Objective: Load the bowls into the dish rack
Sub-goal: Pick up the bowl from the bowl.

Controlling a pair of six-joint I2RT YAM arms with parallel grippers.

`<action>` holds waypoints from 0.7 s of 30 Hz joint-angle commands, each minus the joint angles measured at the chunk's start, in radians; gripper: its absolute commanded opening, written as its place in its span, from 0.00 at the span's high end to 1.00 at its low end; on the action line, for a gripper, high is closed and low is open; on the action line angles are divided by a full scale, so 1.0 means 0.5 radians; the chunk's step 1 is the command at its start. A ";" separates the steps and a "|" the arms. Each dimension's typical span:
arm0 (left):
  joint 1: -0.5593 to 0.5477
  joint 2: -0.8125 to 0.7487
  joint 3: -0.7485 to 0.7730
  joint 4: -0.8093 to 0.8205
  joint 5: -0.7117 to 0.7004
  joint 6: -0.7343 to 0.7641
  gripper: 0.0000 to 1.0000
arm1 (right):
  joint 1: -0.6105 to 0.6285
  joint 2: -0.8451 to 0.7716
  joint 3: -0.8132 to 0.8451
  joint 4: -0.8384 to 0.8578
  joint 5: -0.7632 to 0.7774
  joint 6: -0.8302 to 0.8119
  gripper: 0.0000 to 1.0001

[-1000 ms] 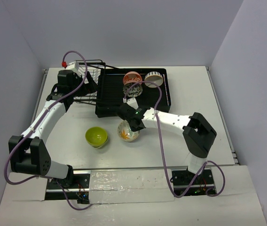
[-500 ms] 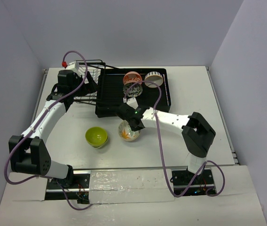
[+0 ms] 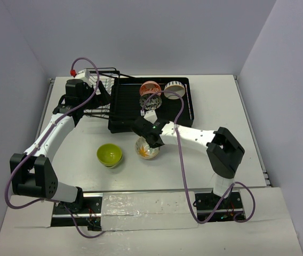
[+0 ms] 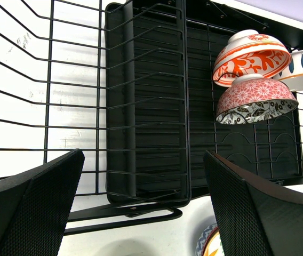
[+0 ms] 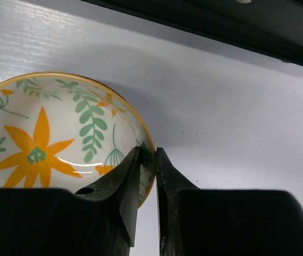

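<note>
Six small bowls (image 3: pixel 109 154), one black dish rack (image 3: pixel 124 106), one white table (image 3: pixel 215 101) and two robot arms (image 3: pixel 191 136)

Bright even light, soft shadows, sharp focus

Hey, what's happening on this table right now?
The right gripper is pinching the rim of the orange-flower bowl, which is on the table just in front of the dish rack. The left gripper hangs open by the rack's wire basket, holding nothing. The green bowl sits on the table, not yet loaded. Three other bowls are already propped in the rack.
</note>
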 commanded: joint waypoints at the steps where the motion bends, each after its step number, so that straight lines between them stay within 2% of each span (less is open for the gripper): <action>1: -0.012 0.019 0.010 -0.065 0.067 -0.039 0.01 | 0.014 -0.001 0.079 -0.126 0.201 0.025 0.82; 6: -0.012 0.013 0.004 -0.059 0.070 -0.036 0.01 | 0.030 -0.010 0.104 -0.154 0.232 0.037 0.84; 14: -0.018 0.025 0.007 -0.059 0.079 -0.039 0.01 | 0.033 -0.010 0.113 -0.169 0.244 0.043 0.92; 16: -0.018 0.022 0.010 -0.062 0.079 -0.039 0.01 | 0.033 -0.004 0.113 -0.172 0.244 0.046 0.97; 21: -0.021 0.019 0.010 -0.068 0.073 -0.036 0.01 | 0.036 -0.004 0.110 -0.175 0.241 0.046 1.00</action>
